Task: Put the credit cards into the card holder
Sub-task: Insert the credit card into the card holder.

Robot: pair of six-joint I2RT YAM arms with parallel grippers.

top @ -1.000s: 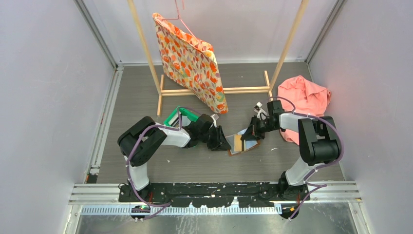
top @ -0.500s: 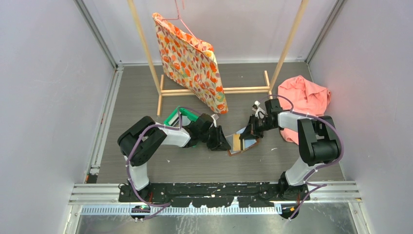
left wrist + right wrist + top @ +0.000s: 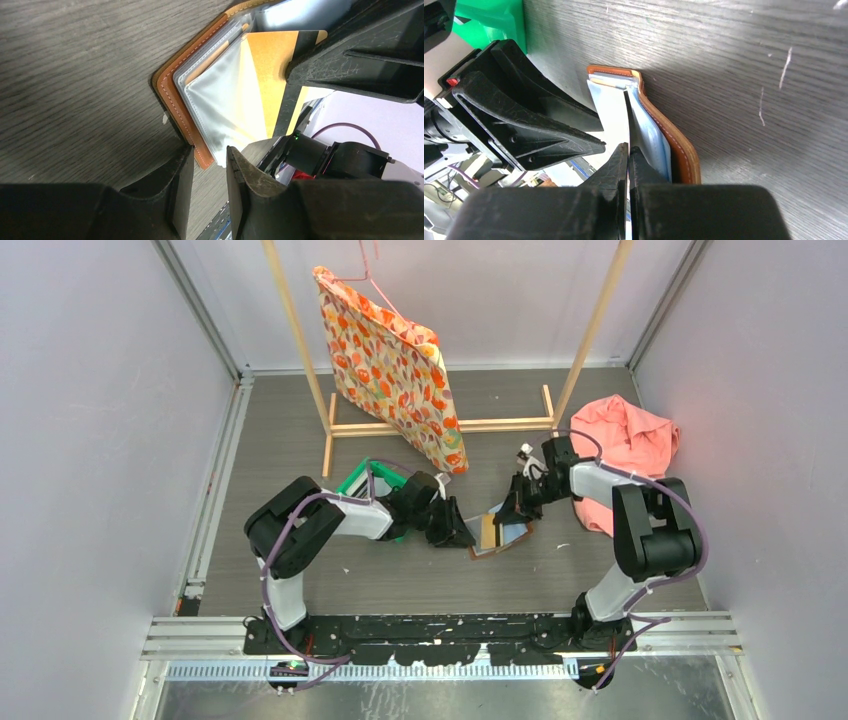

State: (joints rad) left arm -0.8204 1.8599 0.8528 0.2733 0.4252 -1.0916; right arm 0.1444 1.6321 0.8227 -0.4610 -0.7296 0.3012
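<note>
The card holder point(image 3: 497, 543) lies open on the table, brown leather point(image 3: 170, 95) with clear sleeves. My right gripper point(image 3: 517, 508) is shut on a gold-yellow credit card point(image 3: 265, 70) with a black stripe. The card is seen edge-on point(image 3: 627, 110) in the right wrist view, ahead of the gripper point(image 3: 628, 146), with its far end in among the sleeves. A light blue card point(image 3: 651, 135) sits against the leather point(image 3: 681, 155). My left gripper point(image 3: 460, 530) is open at the holder's left corner. That corner lies between its tips point(image 3: 209, 150), and one finger point(image 3: 186, 155) touches the leather.
A green bin point(image 3: 366, 480) stands just behind the left gripper, and shows in the right wrist view too point(image 3: 494, 20). A wooden rack point(image 3: 440, 426) with a hanging patterned bag point(image 3: 395, 370) stands at the back. A pink cloth point(image 3: 628, 435) is heaped beside the right arm.
The right gripper has stayed in about the same place with the card. The left gripper and the holder have stayed put.
</note>
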